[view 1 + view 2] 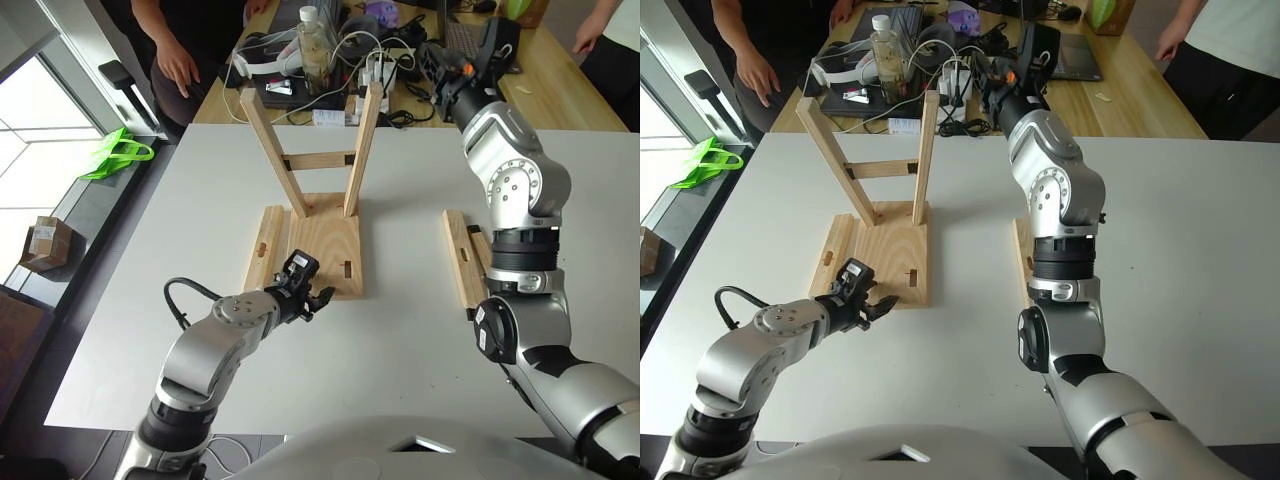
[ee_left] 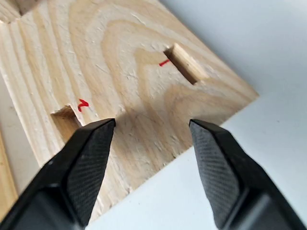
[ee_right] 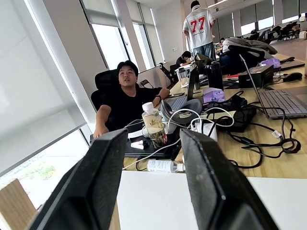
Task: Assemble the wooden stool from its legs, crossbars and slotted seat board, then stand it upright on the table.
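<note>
The slotted seat board [image 1: 322,250] lies flat on the white table. Two legs [image 1: 272,150] joined by a crossbar [image 1: 320,160] stand in its far slots, leaning slightly. A wooden strip [image 1: 266,248] with a slot lies against the board's left side. Another leg piece [image 1: 463,255] lies flat to the right, partly behind my right arm. My left gripper [image 1: 318,298] is open just over the board's near edge, its fingers [image 2: 91,158] straddling that edge between two red-marked slots [image 2: 184,62]. My right gripper [image 3: 154,136] is open and empty, held high at the table's far side [image 1: 445,62].
Behind the white table is a wooden desk [image 1: 560,95] crowded with a bottle [image 1: 314,45], cables and laptops, with people sitting at it. The table's left edge drops to the floor, and a green bag [image 1: 118,152] lies on the ledge by the window. Bare table surface stretches in front and between the wooden parts.
</note>
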